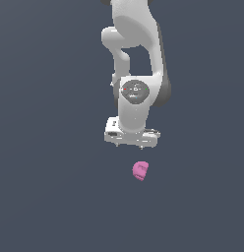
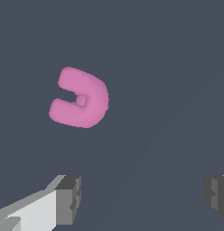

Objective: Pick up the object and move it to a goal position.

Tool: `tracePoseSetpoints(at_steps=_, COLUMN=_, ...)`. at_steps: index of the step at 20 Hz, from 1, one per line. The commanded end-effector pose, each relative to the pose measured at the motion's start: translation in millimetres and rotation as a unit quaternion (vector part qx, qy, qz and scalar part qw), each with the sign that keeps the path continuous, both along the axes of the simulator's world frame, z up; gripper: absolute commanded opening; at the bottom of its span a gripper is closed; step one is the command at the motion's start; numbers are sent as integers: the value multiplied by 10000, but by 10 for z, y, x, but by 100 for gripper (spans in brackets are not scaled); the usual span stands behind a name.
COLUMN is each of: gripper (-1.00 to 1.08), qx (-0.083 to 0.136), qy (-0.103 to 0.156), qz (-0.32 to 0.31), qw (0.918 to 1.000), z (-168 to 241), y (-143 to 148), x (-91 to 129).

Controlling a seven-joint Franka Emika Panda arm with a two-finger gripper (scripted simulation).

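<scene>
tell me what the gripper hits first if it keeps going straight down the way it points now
Probably the bare grey floor. In the wrist view the open gripper has the pink object off to one side of the jaws, not between them, though depth is hard to judge.

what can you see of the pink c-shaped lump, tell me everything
The pink lump is a small, matte, magenta piece curled into a thick C, with rounded ends and a notch holding a small nub at its inner bend. It looks soft-edged, like moulded clay or rubber. It lies alone on the plain dark grey floor, nothing touching it. In the exterior view it sits just below the white gripper, slightly to that view's right. In the wrist view it lies ahead of the open fingers, not between them.
</scene>
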State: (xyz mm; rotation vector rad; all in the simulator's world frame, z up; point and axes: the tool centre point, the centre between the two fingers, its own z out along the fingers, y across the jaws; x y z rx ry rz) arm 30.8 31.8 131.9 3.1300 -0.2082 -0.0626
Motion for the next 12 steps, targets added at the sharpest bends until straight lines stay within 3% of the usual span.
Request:
tracePoseSetpoints(at_steps=1, gripper=100, qx=-9, qy=-34, qz=-273, qw=9996, z=-62, y=76, x=136)
tracePoseSetpoints(at_steps=12, gripper=100, qx=-24, qy=-162, qz=-1242, qw=9921, z=-312, y=372, x=573)
